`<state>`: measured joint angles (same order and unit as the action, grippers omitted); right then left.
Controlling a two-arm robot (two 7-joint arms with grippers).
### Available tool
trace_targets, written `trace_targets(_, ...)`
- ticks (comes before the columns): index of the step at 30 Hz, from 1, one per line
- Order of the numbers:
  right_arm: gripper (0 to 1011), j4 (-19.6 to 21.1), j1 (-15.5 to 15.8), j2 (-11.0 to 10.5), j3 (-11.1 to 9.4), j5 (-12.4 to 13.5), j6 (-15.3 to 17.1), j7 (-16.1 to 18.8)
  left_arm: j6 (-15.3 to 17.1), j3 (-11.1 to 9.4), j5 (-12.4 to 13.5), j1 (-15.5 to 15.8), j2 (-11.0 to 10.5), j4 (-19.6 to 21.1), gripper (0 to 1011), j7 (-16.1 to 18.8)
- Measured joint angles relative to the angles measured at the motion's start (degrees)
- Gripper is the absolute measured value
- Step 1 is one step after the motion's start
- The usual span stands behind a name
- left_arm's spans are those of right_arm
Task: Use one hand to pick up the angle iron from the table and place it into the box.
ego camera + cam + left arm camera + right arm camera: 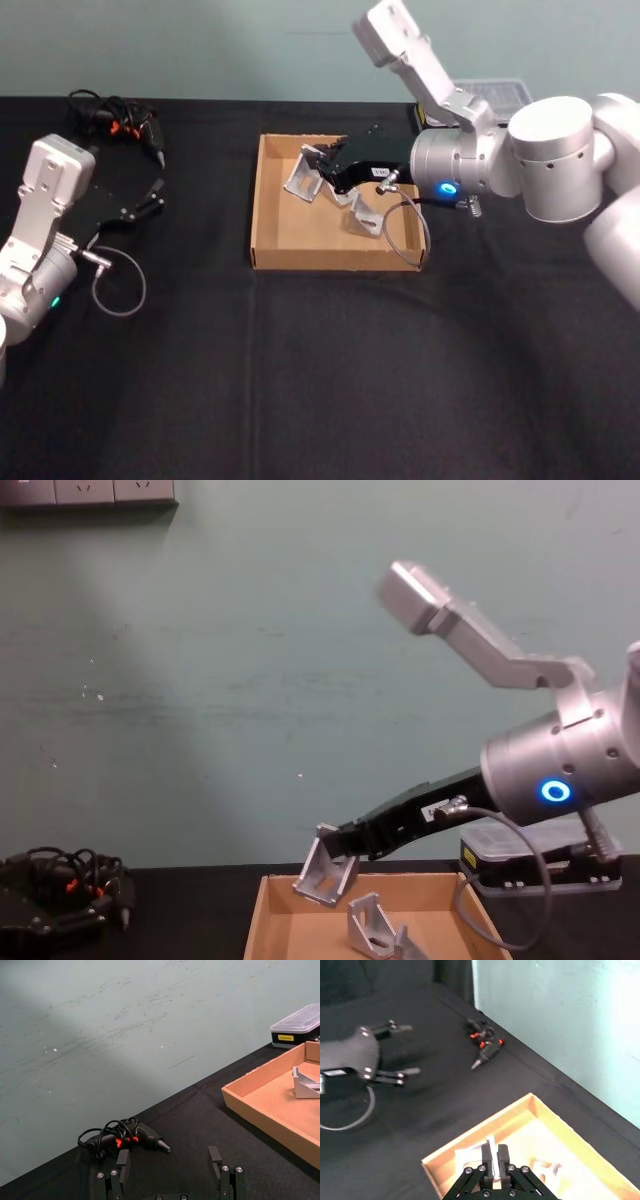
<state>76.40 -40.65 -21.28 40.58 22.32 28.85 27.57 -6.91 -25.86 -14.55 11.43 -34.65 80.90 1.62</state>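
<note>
Well, black table [300, 380] (teal wall [250, 660]).

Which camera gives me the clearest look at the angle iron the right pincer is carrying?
The chest view: the held angle iron hangs side-on above the box, clamped by the right pincer. The head view shows it from above over the box floor. The right wrist view shows a pale sliver between the fingers.

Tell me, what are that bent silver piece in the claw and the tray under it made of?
The angle iron in the right gripper looks like bare metal: pale grey, dull sheen, crisp folded edges. The box looks like plain cardboard: matte tan with thin low walls.
</note>
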Motion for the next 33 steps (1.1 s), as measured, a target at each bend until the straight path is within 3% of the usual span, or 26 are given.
trace_targets(6, 80, -4.4, -2.5, 2.4, 1.2, -3.1, 1.8, -1.2, 0.0, 0.0, 0.0, 0.0, 0.0, 0.0, 1011, 0.0)
trace_targets(17, 80, -11.6, -5.4, 5.8, 2.5, -5.7, 3.4, -0.1, 0.0, 0.0, 0.0, 0.0, 0.0, 0.0, 1011, 0.0)
trace_targets(33, 80, -20.4, -8.0, 10.0, 4.2, -10.0, 0.7, 1.4, 0.0, 0.0, 0.0, 0.0, 0.0, 0.0, 1011, 0.0)
